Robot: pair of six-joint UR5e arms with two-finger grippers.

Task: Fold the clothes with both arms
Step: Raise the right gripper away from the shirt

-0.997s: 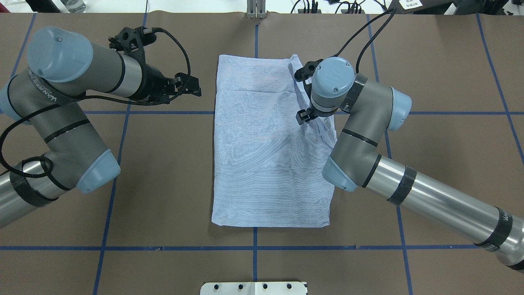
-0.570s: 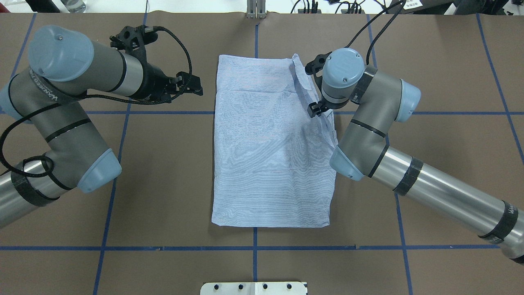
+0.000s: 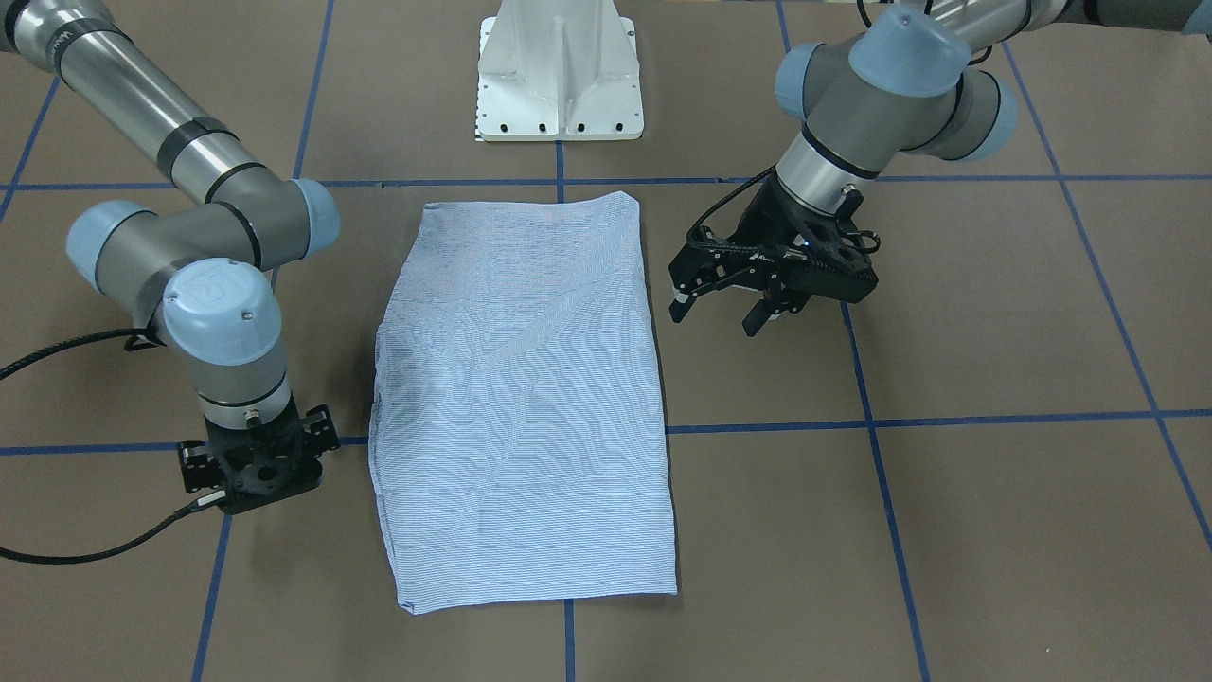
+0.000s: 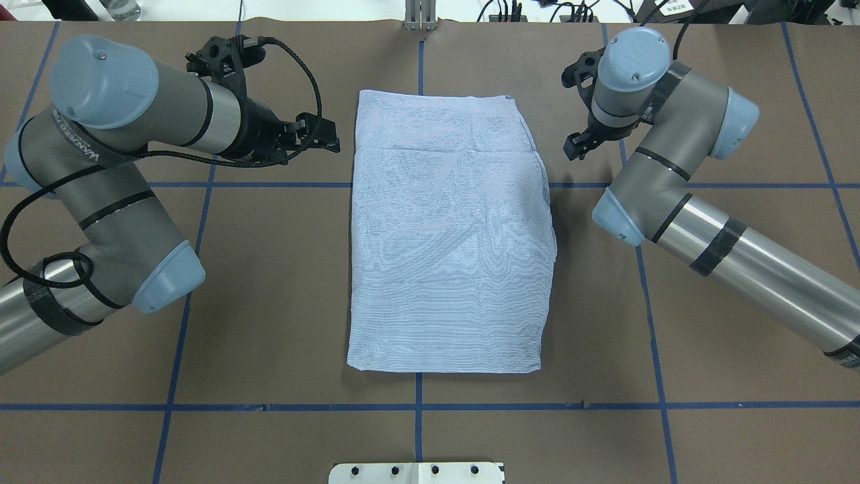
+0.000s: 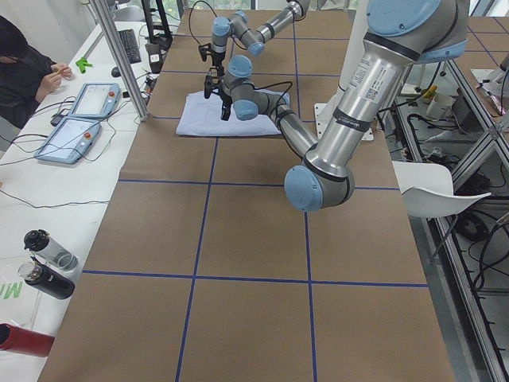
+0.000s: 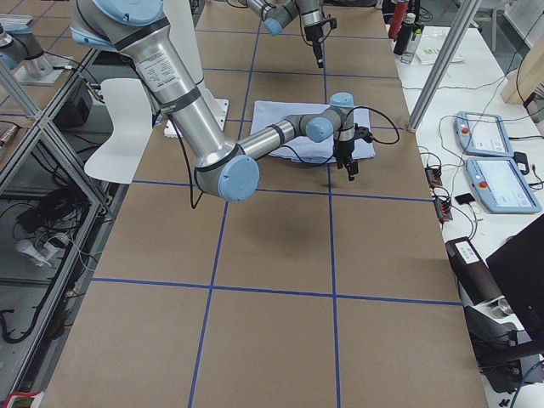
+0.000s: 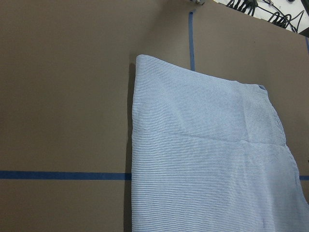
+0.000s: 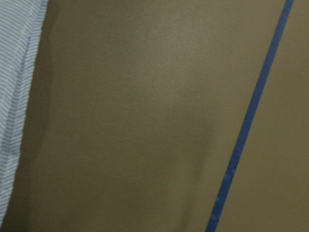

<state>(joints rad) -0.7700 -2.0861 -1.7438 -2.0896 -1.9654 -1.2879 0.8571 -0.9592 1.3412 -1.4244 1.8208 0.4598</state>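
striped cotton flat between two empty-looking hands

the shirt (image 4: 450, 242) lies as a smooth folded rectangle mid-table (image 4: 269, 302), its long axis running straight away from the robot. both grippers sit by its far end, one either side, neither touching cloth. the left gripper (image 3: 717, 311) is the nearer, just off the far-left edge, its wrist tilted somewhat with the fingers aimed mostly downward, jaws spread and holding nothing. the right gripper (image 4: 576, 144) hangs straight down over bare brown paper beside the opposite edge; i can't tell how wide it stands. i'd guess the next fold goes end to end along that long axis.
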